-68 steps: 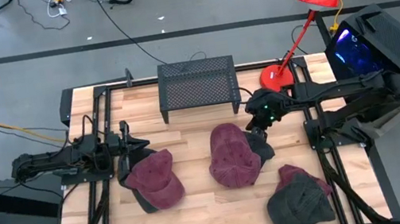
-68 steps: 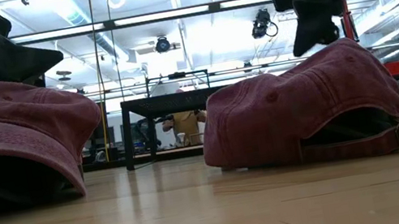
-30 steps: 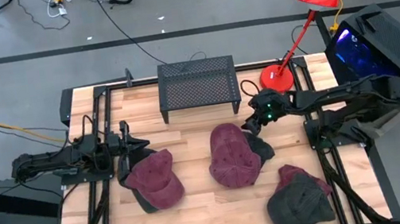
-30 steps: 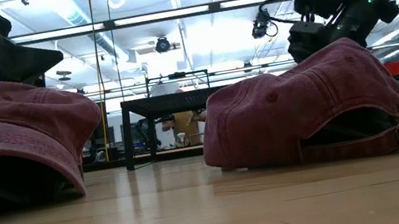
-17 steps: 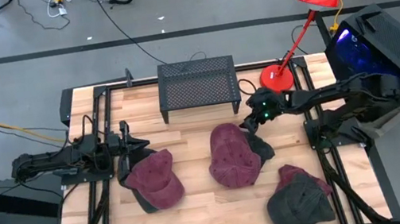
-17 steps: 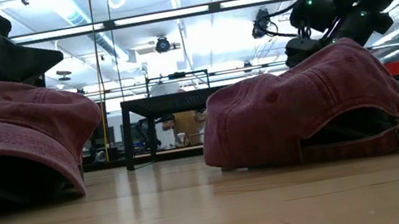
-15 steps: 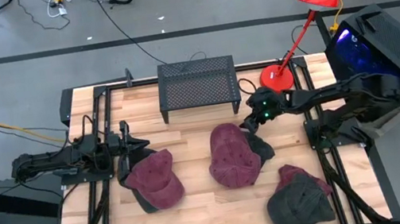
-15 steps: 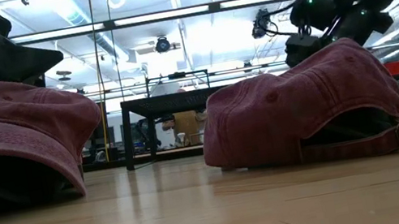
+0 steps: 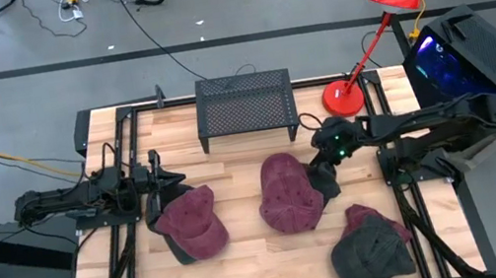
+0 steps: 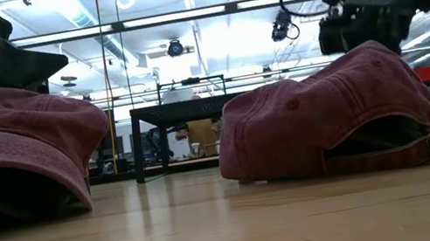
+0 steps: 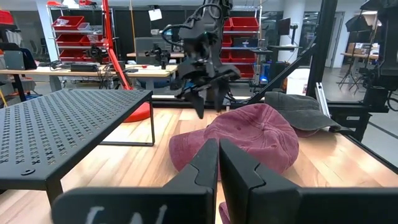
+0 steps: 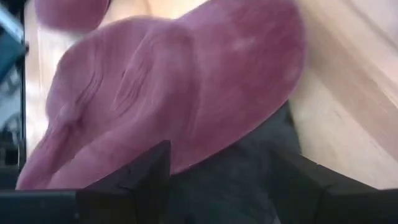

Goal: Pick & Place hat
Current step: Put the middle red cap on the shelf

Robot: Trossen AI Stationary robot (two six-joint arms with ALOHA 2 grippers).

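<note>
Six hats lie in pairs on the wooden table (image 9: 247, 259). A maroon hat (image 9: 192, 225) over a dark grey one is at the left, and a maroon hat (image 9: 287, 193) in the middle lies partly over a dark grey cap (image 9: 326, 182). A grey hat and a maroon hat (image 9: 373, 244) sit near right. My right gripper (image 9: 323, 169) hovers open, slanting down, over the middle hat's right edge (image 12: 186, 93) and the grey cap (image 12: 236, 168); its fingers (image 11: 200, 102) stand just above the cloth. My left gripper (image 9: 172, 178) is shut and level beside the left hat.
A black perforated metal rack (image 9: 245, 107) stands at the far middle of the table. A red desk lamp (image 9: 341, 96) stands at the far right. Black frame rails (image 9: 132, 227) run along both sides. Bare wood lies near the front edge.
My right gripper has rolled its wrist and shifted slightly toward the table's right and near edges, sinking a little over the middle hat. Its fingers have opened. The hats lie as before.
</note>
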